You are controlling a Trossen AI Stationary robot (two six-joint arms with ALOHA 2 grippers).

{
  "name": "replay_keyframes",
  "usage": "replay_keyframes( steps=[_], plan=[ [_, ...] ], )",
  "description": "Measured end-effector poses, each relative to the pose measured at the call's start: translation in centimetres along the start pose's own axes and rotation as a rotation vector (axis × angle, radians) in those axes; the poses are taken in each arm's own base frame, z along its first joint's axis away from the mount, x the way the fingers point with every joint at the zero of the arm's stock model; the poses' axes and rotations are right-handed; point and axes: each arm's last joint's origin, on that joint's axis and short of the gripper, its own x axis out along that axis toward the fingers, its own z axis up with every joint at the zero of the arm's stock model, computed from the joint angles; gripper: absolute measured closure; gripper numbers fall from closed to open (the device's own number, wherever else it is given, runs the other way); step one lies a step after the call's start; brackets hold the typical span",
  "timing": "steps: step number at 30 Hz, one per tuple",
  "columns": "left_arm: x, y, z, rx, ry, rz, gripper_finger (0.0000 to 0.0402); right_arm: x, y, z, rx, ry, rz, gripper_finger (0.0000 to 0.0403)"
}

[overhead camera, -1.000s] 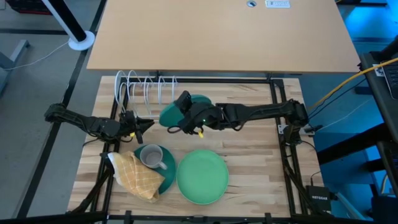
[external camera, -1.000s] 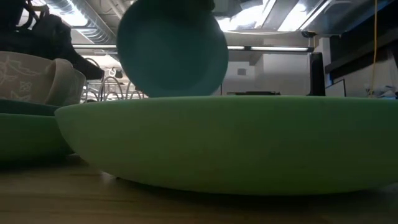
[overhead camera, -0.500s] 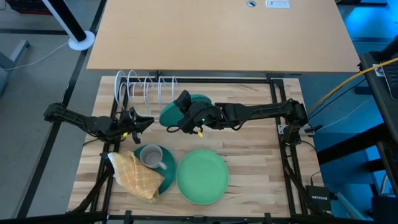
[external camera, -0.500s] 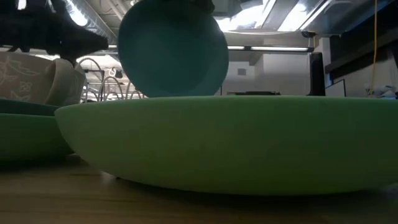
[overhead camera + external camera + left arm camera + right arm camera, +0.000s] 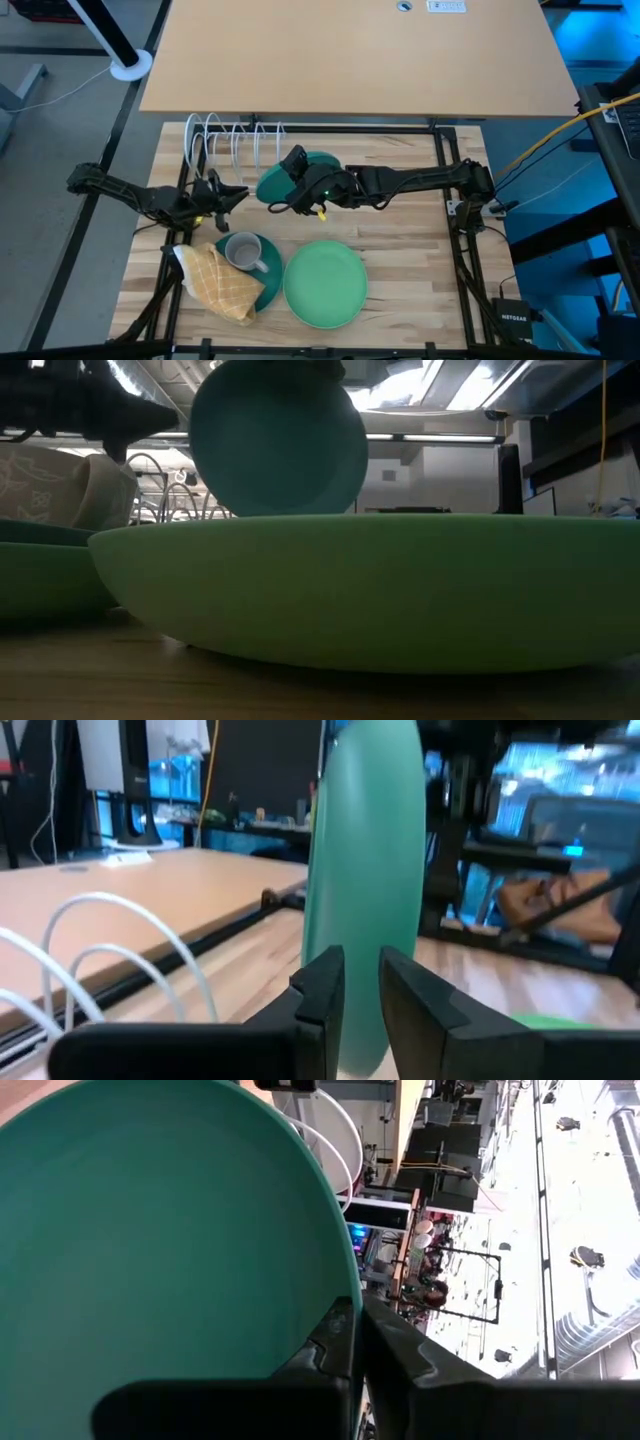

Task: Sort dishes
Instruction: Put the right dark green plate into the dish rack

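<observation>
My right gripper [image 5: 292, 186] is shut on a teal plate [image 5: 274, 186] that stands on edge in front of the white wire rack [image 5: 235, 140]; the plate fills the right wrist view [image 5: 150, 1230] and shows upright in the low view [image 5: 278, 440]. My left gripper [image 5: 232, 190] [image 5: 362, 975] hangs just left of that plate's rim [image 5: 365, 870], its fingers a narrow gap apart, touching nothing. A grey mug [image 5: 243, 252] stands on a second teal plate [image 5: 270, 285]. A light green plate [image 5: 325, 283] lies flat on the table. My right gripper pinches the teal plate's rim [image 5: 335, 1295] between its two fingers [image 5: 395, 1355], one on each face. It comes from the table's right side, at the plate's upper right edge. The plate stands upright; its lower edge is hidden behind the green plate in the low view.
A yellow checked cloth [image 5: 218, 285] lies over the left side of the plate with the mug. The rack's wire loops [image 5: 110, 950] stand close by my left gripper. A tan tabletop [image 5: 350, 55] lies beyond the far edge. Bare wood shows at the right [image 5: 410, 260].
My left gripper has risen and tipped up from a downward slant to level, moving slightly toward the far edge and toward the held plate. My right gripper and the teal plate have kept still.
</observation>
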Motion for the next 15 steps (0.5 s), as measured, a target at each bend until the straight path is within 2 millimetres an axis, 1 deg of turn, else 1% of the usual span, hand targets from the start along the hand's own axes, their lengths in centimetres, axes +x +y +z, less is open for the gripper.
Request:
replay_keyframes(
  steps=[4,9,12,15],
  plan=[
    [-0.02,-0.01,0.67,0.019,-0.058,0.001,0.0343,0.00,0.00,0.00,0.000,0.000,0.000,0.0392],
    [-0.04,-0.01,0.97,0.074,-0.083,0.004,0.0340,0.00,0.00,0.00,0.001,0.000,0.000,0.0390],
    [-0.02,-0.02,0.94,0.045,-0.081,0.003,0.0317,0.00,0.00,0.00,0.001,0.000,0.000,0.0390],
    [0.09,-0.09,0.79,0.000,-0.069,0.005,0.0277,-0.01,-0.01,0.00,0.001,0.000,-0.001,0.0393]
  ],
)
